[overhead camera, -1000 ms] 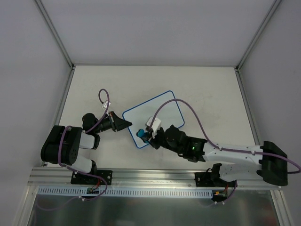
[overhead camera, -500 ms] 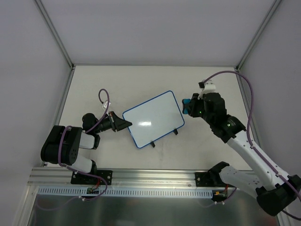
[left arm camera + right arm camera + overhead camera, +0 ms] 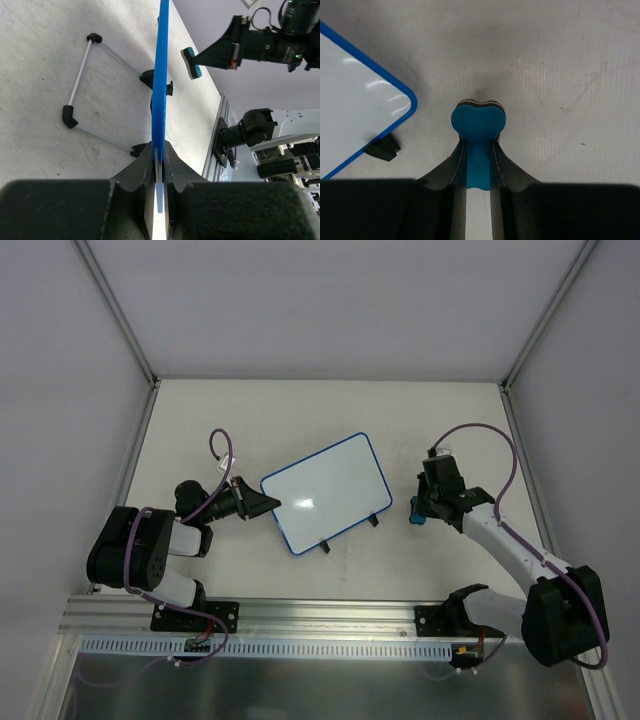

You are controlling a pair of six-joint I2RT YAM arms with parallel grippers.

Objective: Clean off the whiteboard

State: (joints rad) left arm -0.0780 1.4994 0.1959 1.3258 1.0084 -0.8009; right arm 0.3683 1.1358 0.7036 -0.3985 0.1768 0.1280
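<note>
The whiteboard (image 3: 326,490) stands tilted mid-table, white with a thin blue rim and two black feet; its face is blank. My left gripper (image 3: 265,503) is shut on its left edge; the left wrist view shows the rim (image 3: 161,90) edge-on between the jaws. My right gripper (image 3: 416,511) is to the right of the board, low over the table, shut on the blue bone-shaped eraser (image 3: 478,123). The eraser's end is at or just above the table. A corner of the board (image 3: 365,105) and one foot (image 3: 382,148) show at the left of the right wrist view.
The board's wire stand (image 3: 95,95) rests on the table behind it. Enclosure walls bound the table at back and sides. The aluminium rail (image 3: 320,615) with both arm bases runs along the near edge.
The right arm swept off the board's near-left corner to its right side, then came down and nearer, lowering the eraser to the table. The left gripper and board have not moved.
</note>
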